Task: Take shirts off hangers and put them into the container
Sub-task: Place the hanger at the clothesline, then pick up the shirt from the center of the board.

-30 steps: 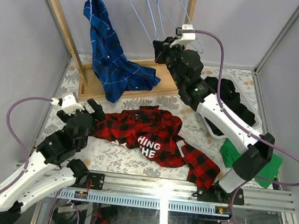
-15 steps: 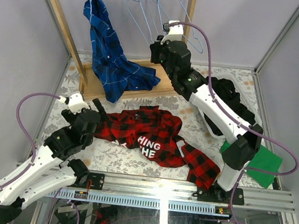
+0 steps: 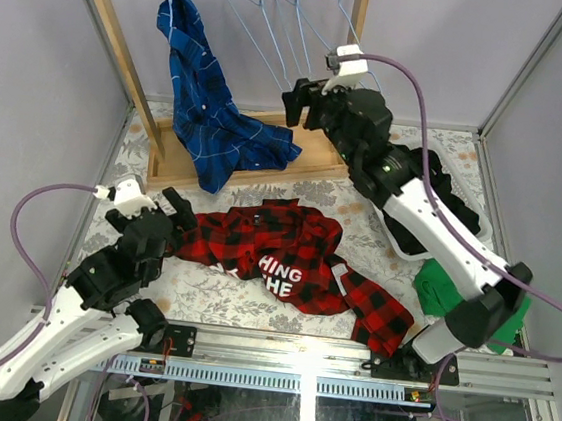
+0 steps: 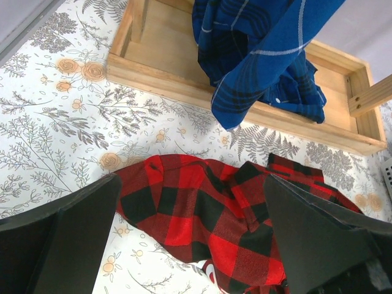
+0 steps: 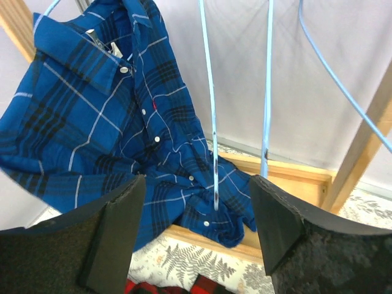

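Floral-print table (image 3: 202, 288): soft red-black plaid shirt (image 3: 277, 245) centre; flat green cloth (image 3: 432, 289), 4 o'clock, overhead only. Left gripper (image 4: 191, 184), right gripper (image 5: 196, 184) gape empty.

This is a robot test cell in a lab, not a home. Plain grey panel walls (image 3: 34, 74) close in behind and beside the wooden rack (image 3: 114, 32). Opposite the rack, a slotted aluminium rail (image 3: 276, 351) carries white robot arms (image 3: 431, 221) trailing purple cables (image 3: 416, 82).
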`<state>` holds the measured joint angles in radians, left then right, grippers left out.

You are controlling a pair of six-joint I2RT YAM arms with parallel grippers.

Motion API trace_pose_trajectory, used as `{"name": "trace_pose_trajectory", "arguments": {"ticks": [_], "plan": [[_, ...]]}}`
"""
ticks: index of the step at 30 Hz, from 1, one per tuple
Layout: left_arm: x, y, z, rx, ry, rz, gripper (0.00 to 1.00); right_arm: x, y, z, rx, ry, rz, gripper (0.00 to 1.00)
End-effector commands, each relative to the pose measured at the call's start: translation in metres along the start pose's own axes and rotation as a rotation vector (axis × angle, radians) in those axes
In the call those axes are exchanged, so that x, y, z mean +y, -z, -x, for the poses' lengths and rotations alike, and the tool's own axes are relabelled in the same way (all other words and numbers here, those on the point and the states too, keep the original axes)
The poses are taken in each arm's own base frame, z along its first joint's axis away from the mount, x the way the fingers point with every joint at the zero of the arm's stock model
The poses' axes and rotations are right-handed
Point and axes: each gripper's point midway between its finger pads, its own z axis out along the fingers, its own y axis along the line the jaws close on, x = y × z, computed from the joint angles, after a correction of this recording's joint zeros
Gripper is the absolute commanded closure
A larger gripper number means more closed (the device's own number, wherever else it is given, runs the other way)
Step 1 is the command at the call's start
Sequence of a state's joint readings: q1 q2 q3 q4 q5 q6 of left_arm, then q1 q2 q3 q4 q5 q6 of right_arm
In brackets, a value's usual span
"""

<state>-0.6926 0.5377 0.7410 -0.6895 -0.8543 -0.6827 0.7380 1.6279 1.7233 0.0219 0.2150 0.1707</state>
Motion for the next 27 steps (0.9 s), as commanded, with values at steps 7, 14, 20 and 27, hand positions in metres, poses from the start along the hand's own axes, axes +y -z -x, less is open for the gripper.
{"name": "trace_pose_trajectory", "arguments": {"ticks": [7,14,20,27], "plan": [[-0.002,-0.003,0.009,-0.025,-0.001,0.022,0.00,-0.028,0.101,0.002,-0.108,-0.015,-0.009,0.17],[-0.007,-0.004,0.009,-0.030,0.005,-0.004,0.00,-0.045,0.144,-0.109,0.037,-0.183,-0.029,0.13],[-0.011,-0.006,0.001,0.004,-0.025,-0.011,0.00,-0.031,0.143,-0.215,0.343,-0.149,0.057,0.05],[-0.012,-0.008,-0.004,0.028,-0.052,-0.004,0.00,0.005,0.112,-0.267,0.646,-0.267,0.128,0.01]]}}
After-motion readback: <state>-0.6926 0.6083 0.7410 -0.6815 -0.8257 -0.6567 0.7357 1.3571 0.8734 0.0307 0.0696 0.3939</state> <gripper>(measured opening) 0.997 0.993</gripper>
